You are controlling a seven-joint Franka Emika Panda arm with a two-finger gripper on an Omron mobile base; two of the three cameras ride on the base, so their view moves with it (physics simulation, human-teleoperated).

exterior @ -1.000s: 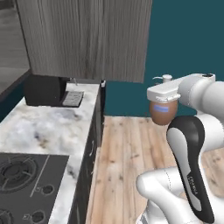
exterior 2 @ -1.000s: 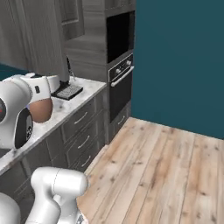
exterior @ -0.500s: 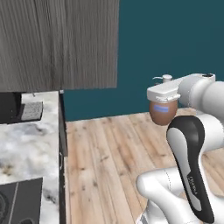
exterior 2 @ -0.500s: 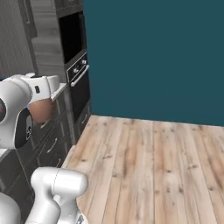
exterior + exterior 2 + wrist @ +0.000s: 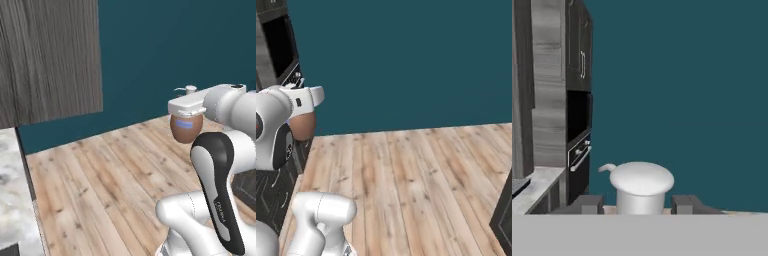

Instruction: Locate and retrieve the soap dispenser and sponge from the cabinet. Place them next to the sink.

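gripper [image 5: 637, 204] pinching the soap dispenser [image 5: 186, 127] above open wood floor [image 5: 110, 180]; cabinet [image 5: 47, 60] edge well left

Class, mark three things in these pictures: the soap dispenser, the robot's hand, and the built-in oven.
soap dispenser [image 5: 186, 128]: left base view, on its reddish-brown body.
hand [image 5: 639, 205]: hand view, midway between the two dark fingertips, shut on the soap dispenser.
built-in oven [image 5: 578, 137]: hand view, on its dark door.
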